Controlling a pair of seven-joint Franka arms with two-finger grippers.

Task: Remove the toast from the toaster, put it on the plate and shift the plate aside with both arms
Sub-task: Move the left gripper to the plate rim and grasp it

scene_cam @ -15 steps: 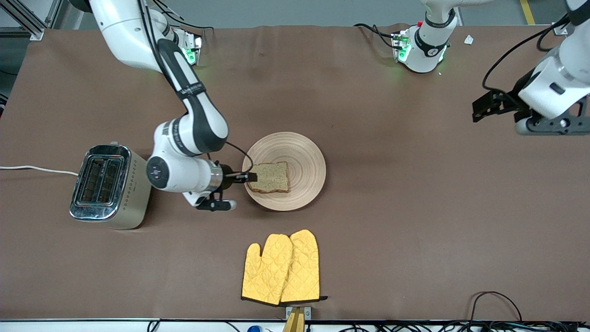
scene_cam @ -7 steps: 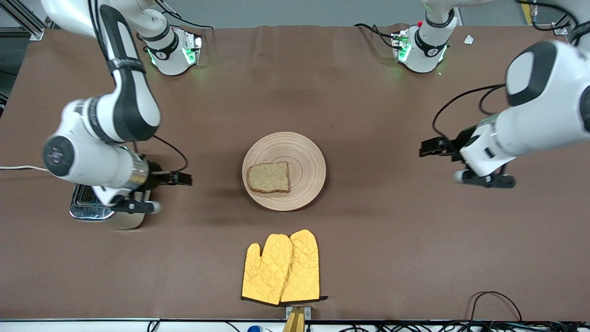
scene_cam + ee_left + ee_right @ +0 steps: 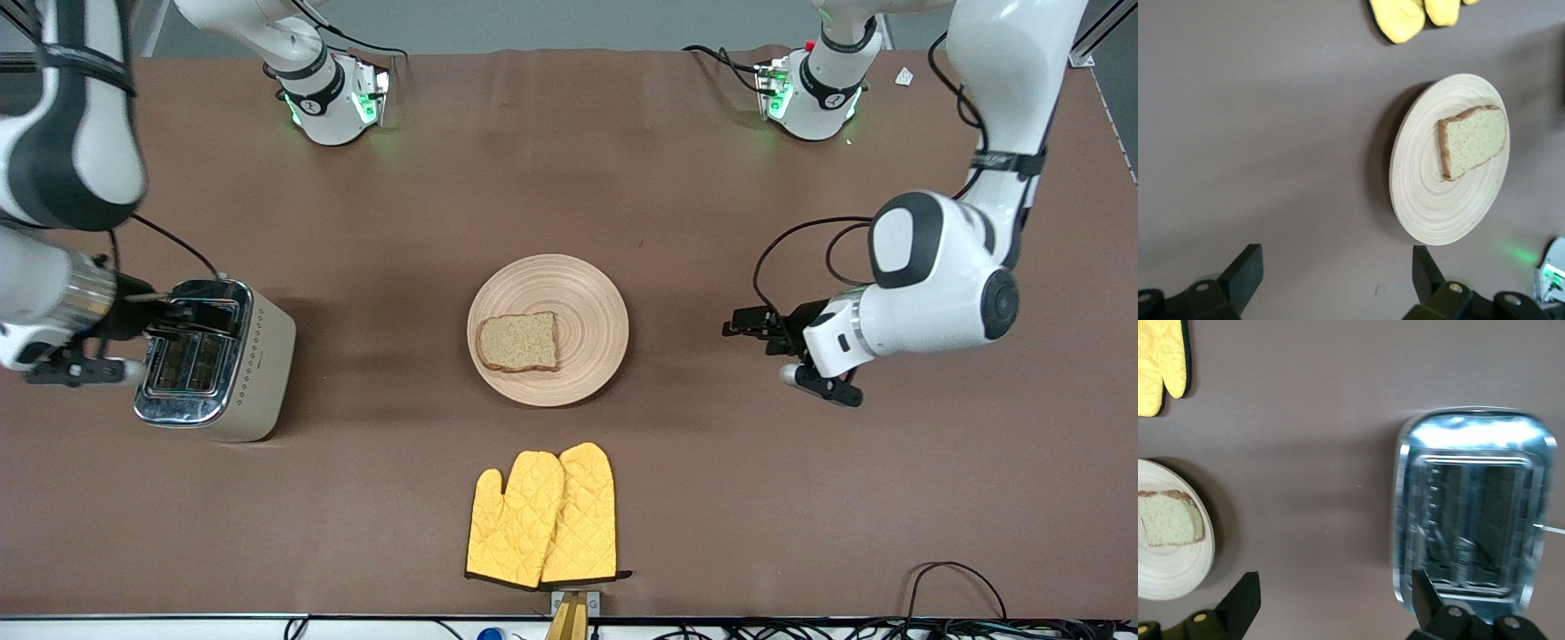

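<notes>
The toast (image 3: pixel 517 342) lies flat on the round beige plate (image 3: pixel 589 302) in the middle of the table. My right gripper (image 3: pixel 182 311) is open and empty, over the toaster (image 3: pixel 213 356) toward the right arm's end of the table. My left gripper (image 3: pixel 742 324) is open and empty, well above bare table beside the plate toward the left arm's end, not touching it. The left wrist view shows its own gripper (image 3: pixel 1335 270), the plate (image 3: pixel 1431 193) and the toast (image 3: pixel 1471 140). The right wrist view shows its own gripper (image 3: pixel 1333 597), the toaster (image 3: pixel 1471 513), the plate (image 3: pixel 1165 570) and the toast (image 3: pixel 1168 519).
A pair of yellow oven mitts (image 3: pixel 544 517) lies nearer to the front camera than the plate. The toaster's white cord (image 3: pixel 62 326) runs off the right arm's end of the table. Cables (image 3: pixel 956 578) lie along the front edge.
My right gripper let go of the toast on the plate and pulled back to over the toaster. My left arm swung in from the table's end toward the plate.
</notes>
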